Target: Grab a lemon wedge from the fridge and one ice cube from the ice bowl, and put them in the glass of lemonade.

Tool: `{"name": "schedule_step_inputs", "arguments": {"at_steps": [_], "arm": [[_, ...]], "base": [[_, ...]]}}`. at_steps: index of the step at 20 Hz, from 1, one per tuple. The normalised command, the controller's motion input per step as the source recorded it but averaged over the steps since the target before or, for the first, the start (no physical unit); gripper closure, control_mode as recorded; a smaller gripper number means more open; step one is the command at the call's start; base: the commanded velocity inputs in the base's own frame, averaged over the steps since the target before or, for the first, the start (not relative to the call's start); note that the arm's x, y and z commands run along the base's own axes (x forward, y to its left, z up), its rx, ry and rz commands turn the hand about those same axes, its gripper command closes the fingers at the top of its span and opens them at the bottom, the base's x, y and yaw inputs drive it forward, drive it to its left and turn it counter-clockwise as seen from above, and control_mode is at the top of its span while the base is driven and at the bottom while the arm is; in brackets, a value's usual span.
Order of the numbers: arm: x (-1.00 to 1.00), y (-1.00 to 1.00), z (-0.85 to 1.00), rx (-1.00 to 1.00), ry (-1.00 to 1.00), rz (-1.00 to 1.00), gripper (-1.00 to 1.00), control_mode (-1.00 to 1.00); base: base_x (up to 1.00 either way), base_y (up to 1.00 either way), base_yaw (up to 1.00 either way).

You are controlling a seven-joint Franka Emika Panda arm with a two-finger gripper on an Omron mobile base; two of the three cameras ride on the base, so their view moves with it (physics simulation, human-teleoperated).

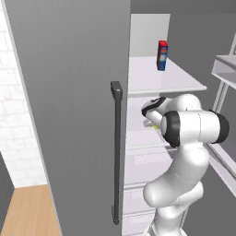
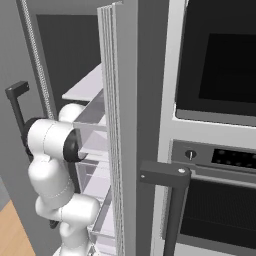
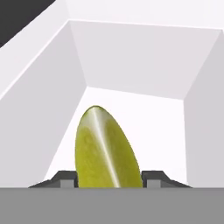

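Two fingertips (image 3: 65, 178) flank the lemon wedge (image 3: 106, 148) at the bottom centre of my hand view, apparently clamped on it inside the fridge (image 1: 69, 92), so I judge step one in hand; next, lift and withdraw clear of the shelf (image 1: 161, 78).

You have the lemon wedge (image 3: 107, 148) lying on a fridge (image 1: 69, 92) shelf between the tips of your tool (image 3: 109, 178), with a box (image 1: 162, 55) standing on the shelf above and the wall oven (image 2: 220, 125) right of the fridge.
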Motion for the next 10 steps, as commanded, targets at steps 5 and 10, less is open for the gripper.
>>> {"name": "schedule_step_inputs", "arguments": {"at_steps": [5, 10], "arm": [[-0.55, 0.39, 0.27, 0.00, -0.07, 0.00, 1.00, -1.00], [-0.60, 0.20, 0.68, 0.00, 0.00, 0.00, 1.00, -1.00]], "base": [[0.00, 0.00, 0.00], [0.00, 0.00, 0.00]]}}
